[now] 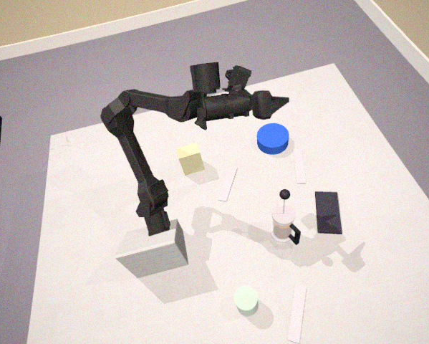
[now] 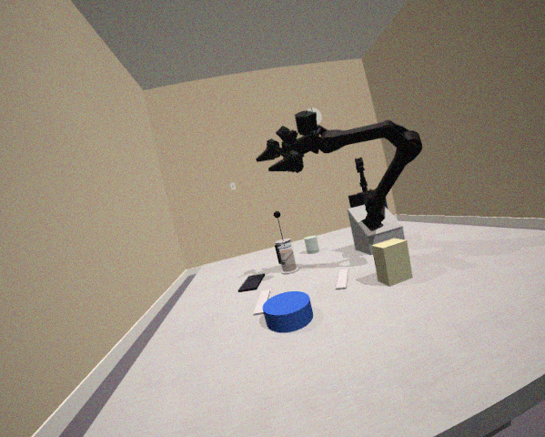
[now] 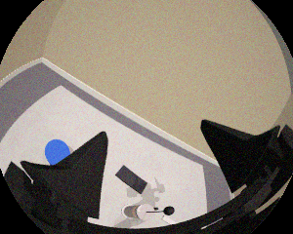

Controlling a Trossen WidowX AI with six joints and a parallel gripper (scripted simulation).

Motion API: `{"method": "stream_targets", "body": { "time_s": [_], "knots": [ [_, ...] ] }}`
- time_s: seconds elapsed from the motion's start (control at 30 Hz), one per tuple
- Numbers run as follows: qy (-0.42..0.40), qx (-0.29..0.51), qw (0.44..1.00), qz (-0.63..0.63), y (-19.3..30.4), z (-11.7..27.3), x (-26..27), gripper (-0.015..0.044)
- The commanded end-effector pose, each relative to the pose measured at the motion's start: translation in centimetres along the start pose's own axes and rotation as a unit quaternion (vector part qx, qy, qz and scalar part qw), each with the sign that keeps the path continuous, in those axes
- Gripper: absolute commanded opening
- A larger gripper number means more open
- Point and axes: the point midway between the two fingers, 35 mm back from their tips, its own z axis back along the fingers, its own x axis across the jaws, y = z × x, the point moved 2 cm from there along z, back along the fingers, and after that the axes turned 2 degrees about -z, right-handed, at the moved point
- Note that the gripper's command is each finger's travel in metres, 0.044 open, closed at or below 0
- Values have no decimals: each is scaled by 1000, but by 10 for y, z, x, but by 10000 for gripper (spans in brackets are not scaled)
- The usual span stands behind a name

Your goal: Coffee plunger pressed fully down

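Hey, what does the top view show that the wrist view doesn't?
Only the top view shows the yellow block, the green cup, the arm's base block and the whole arm. Only the wrist view shows the open, empty tool with its fingers spread wide. Both share the coffee press with its plunger knob raised, the blue disc and the dark slab.

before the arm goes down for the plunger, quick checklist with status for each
1. Gripper open and holding nothing: ok.
2. Plunger knob raised, rod showing above the lid: ok.
3. Coffee press upright: ok.
4. Gripper lined up above the knob: not ok, it hangs high and off to the side, nearer the blue cylinder.
5. Space around the press: ok, the dark flat slab lies beside it, apart.
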Motion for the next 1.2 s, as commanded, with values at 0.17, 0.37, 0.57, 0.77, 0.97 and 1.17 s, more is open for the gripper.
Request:
{"method": "stream_targets", "body": {
  "time_s": [0.17,0.37,0.57,0.77,0.97,1.17],
  "knots": [
    [68,134,952,-268,131,34,-61,440],
    [82,160,921,-347,168,52,-63,440],
    [82,159,921,-346,205,39,-39,440],
    [83,159,920,-347,212,36,-34,440],
    [83,159,920,-347,215,29,-35,440],
    [83,159,920,-347,218,20,-36,440]
  ]
}}
